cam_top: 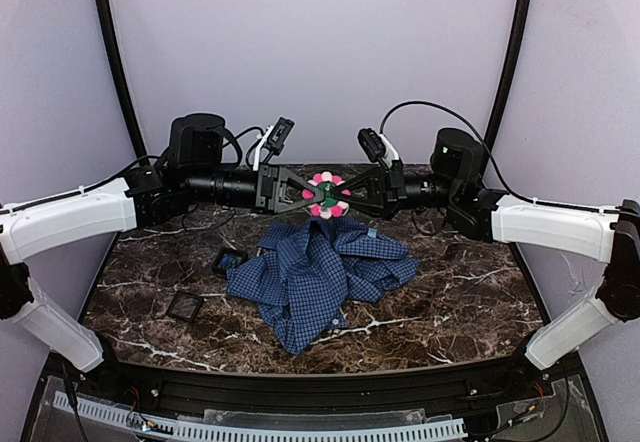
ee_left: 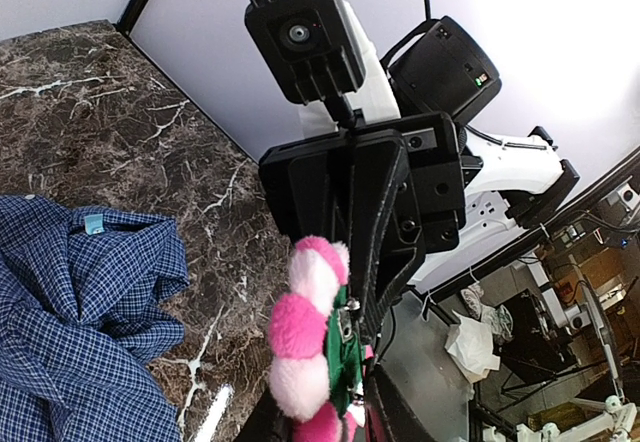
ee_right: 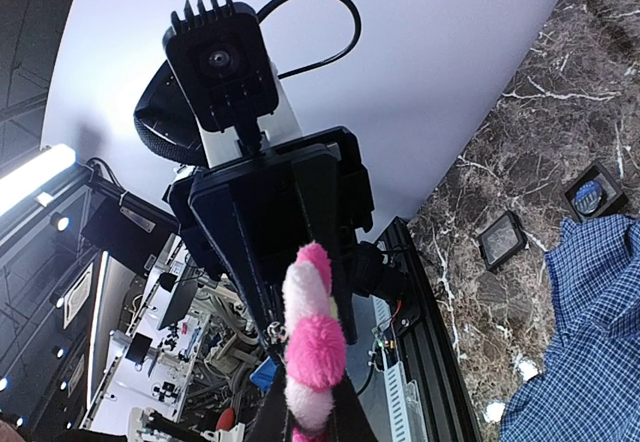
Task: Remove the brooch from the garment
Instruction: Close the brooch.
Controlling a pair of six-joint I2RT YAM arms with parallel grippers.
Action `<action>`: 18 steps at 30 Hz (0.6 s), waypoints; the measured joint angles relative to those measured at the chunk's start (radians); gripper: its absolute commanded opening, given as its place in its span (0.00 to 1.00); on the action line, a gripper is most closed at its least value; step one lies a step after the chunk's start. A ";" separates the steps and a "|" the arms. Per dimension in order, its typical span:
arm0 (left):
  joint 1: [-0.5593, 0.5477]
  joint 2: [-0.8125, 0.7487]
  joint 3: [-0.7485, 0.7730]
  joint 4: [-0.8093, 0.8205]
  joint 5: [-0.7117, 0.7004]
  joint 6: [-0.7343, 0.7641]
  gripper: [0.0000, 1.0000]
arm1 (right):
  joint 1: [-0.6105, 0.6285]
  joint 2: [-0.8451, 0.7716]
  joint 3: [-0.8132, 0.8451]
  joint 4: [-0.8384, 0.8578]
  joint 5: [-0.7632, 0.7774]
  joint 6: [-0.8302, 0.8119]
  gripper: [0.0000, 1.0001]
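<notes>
Top view: one brooch (cam_top: pixel 328 194) is off the single garment (cam_top: pixel 318 272), held above it between left gripper (cam_top: pixel 311 195) and right gripper (cam_top: pixel 346 195), both clamped on it; two black trays (cam_top: pixel 229 260) sit to the garment's left. Left wrist: one brooch, one garment. Right wrist: brooch edge-on, both trays.

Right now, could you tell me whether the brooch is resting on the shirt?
No, the brooch is held in the air between the left gripper and right gripper, apart from the shirt on the table.
</notes>
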 measured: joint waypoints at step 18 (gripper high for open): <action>0.003 0.026 0.012 0.014 0.055 -0.021 0.21 | -0.002 0.000 -0.001 0.000 -0.029 0.000 0.00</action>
